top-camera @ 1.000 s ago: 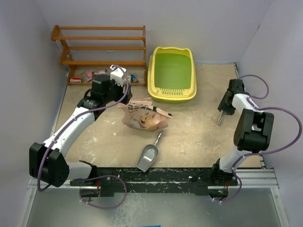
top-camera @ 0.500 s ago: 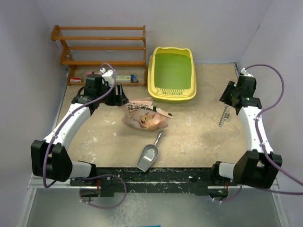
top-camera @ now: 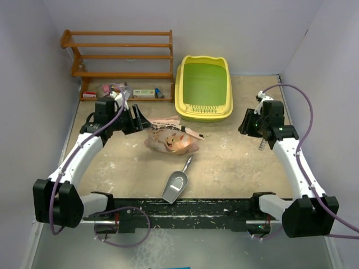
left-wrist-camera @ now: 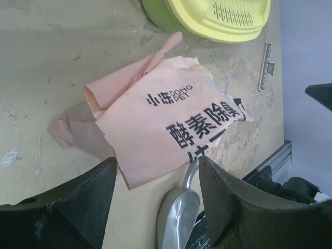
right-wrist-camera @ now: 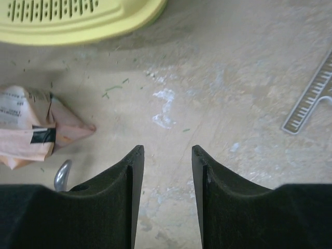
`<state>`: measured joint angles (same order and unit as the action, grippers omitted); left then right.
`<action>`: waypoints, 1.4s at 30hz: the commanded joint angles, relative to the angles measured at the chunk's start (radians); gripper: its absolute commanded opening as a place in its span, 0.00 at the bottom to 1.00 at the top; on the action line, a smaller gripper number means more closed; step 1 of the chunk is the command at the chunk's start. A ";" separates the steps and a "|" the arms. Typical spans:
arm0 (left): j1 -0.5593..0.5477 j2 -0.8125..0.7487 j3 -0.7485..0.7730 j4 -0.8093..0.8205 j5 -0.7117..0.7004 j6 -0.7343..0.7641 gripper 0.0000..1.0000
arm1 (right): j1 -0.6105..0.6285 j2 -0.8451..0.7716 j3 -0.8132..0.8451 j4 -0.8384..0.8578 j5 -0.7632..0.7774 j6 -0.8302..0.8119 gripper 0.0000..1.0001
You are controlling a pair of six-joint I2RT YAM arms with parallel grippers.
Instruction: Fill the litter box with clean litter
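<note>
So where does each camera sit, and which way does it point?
Top external: fixed above and behind the arms, looking down on the table, litter box, pink bag and scoop; both arms show.
Left wrist: on the left arm, facing the bag; the open left gripper frames it.
Right wrist: on the right arm, facing bare tabletop; open right gripper shows.
Shared: both wrist views catch the litter box lip, bag and scoop.

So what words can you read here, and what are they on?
"小冻 DONG PET": on the pink bag.
"酵素除臭": big black characters lower on that bag; the line beneath is cut off.
Small boxes under the wooden rack: too small to read.
Grey strip: only marks, no readable numbers.
</note>
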<state>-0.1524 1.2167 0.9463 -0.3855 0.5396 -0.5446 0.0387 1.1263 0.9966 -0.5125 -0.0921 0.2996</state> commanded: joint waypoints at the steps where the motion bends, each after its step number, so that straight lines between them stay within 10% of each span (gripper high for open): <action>1: 0.001 0.046 -0.014 0.133 0.038 -0.060 0.66 | 0.031 -0.040 -0.048 0.007 -0.071 -0.009 0.44; 21: 0.001 0.054 -0.005 0.389 0.232 -0.004 0.54 | 0.035 -0.097 -0.116 0.007 -0.152 -0.037 0.43; 29: 0.001 0.053 -0.080 0.572 0.387 0.046 0.18 | 0.035 -0.098 -0.143 0.194 -0.618 -0.018 0.43; 36: 0.001 0.092 -0.110 0.669 0.407 0.048 0.15 | 0.037 -0.007 -0.142 0.314 -0.730 0.047 0.43; 42: 0.001 -0.069 -0.401 1.228 0.275 -0.051 0.00 | 0.043 0.090 -0.115 0.352 -0.791 0.055 0.49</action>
<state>-0.1486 1.2758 0.7223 0.3912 0.8661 -0.5270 0.0731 1.1759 0.8524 -0.2413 -0.7898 0.3336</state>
